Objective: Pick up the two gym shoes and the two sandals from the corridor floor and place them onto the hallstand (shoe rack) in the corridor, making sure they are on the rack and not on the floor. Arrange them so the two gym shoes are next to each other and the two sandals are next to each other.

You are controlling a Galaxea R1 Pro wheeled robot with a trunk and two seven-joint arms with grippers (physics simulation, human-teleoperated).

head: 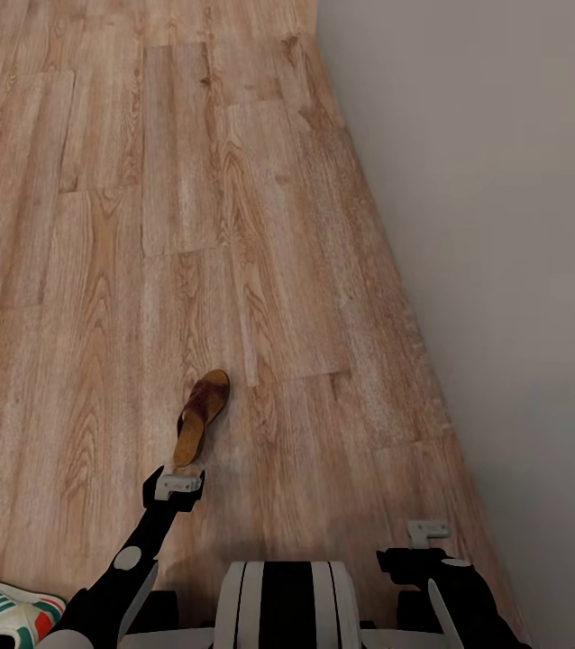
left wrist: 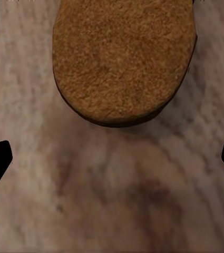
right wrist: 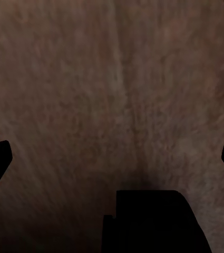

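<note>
A brown sandal [head: 201, 417] lies on the wood-plank floor [head: 98, 270], its tan heel end nearest the left gripper [head: 179, 484], whose jaws hang spread wide, just short of it. A gym shoe [head: 4, 615] rests beside the robot's left arm. The right gripper [head: 427, 532] hovers released over bare floor near the grey wall [head: 504, 225].

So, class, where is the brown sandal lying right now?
In the head view the sandal lies on the wood floor left of centre, its heel just ahead of the left gripper, toe pointing away.
</note>
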